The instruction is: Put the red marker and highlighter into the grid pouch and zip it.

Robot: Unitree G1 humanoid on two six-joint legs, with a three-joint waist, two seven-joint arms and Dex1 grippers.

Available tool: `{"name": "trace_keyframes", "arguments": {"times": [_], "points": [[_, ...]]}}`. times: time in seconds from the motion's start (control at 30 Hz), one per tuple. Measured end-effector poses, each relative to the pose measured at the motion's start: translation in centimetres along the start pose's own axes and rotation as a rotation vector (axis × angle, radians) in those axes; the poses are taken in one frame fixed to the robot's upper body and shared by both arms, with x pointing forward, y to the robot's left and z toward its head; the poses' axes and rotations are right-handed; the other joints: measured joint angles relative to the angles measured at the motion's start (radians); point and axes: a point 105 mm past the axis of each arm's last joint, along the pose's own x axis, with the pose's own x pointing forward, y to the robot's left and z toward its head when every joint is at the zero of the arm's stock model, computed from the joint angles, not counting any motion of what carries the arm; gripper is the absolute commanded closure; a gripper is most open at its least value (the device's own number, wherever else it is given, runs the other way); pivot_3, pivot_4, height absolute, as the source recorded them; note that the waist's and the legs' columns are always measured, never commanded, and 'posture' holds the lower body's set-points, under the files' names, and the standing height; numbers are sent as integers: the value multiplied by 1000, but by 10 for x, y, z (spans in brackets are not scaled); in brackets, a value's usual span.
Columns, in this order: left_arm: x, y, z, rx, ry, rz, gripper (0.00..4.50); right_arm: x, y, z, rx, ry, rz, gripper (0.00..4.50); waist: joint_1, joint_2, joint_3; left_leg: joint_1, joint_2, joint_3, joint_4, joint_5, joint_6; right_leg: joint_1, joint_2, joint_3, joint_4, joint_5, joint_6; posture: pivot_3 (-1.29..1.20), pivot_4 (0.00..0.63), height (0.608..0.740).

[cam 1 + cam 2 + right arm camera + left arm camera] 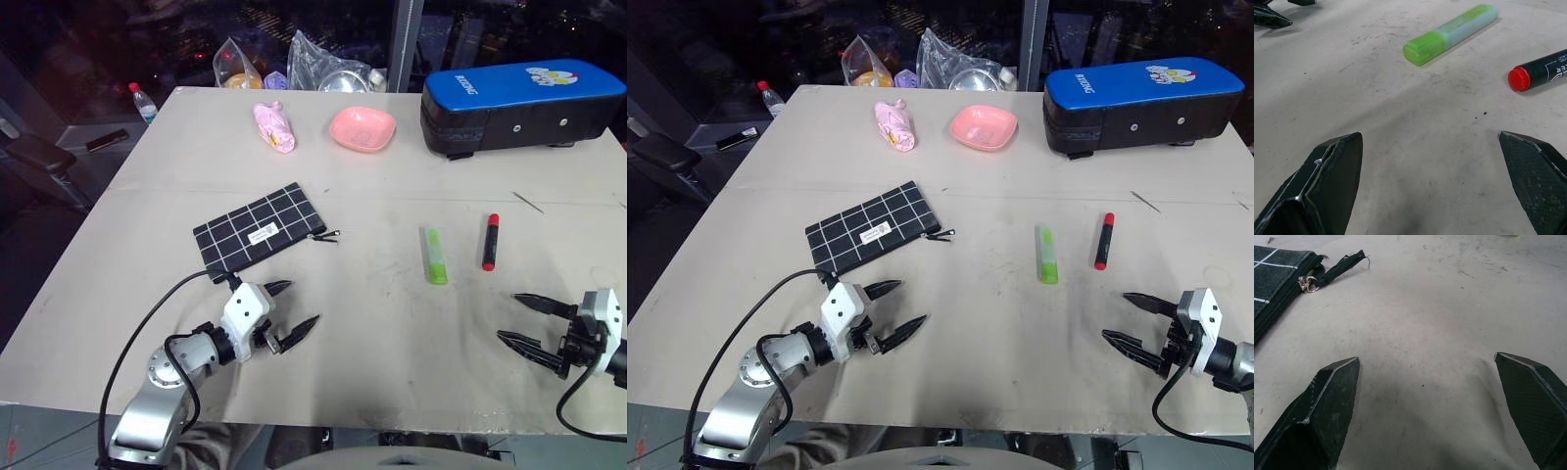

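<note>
The grid pouch (257, 230) lies flat on the table left of centre, its zipper pull (1307, 283) at the right end. The light-green highlighter (435, 256) and the red marker (490, 241) lie side by side right of centre, both loose on the table. My left gripper (294, 306) hovers just in front of the pouch, open and empty. My right gripper (516, 318) stands open near the front right, a short way in front of the marker and highlighter (1449, 33), with nothing between its fingers.
At the back stand a big blue-and-black case (519, 106), a pink bowl (362, 128), a pink soft object (275, 127) and plastic bags (323, 67). A thin stick (527, 202) lies near the right edge. The beige table (372, 323) is bare at the front.
</note>
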Motion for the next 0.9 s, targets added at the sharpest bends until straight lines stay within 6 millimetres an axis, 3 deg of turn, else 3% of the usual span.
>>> {"name": "trace_keyframes", "arguments": {"times": [0.8, 0.9], "points": [[0, 1, -1, -7, -7, -7, 0, 0, -1, 2, -10, -6, -2, 40, 0, 0, 0, 0, 0, 0, 0, 0, 0, 0, 0, 0, 0, 0, 0, 0, 150, 740], [-8, 9, 2, -28, -39, 34, 0, 4, 3, 11, -28, -34, 27, 40, -2, 0, 0, 0, 0, 0, 0, 0, 0, 0, 1, 0, 0, 0, 0, 0, 150, 740]]}}
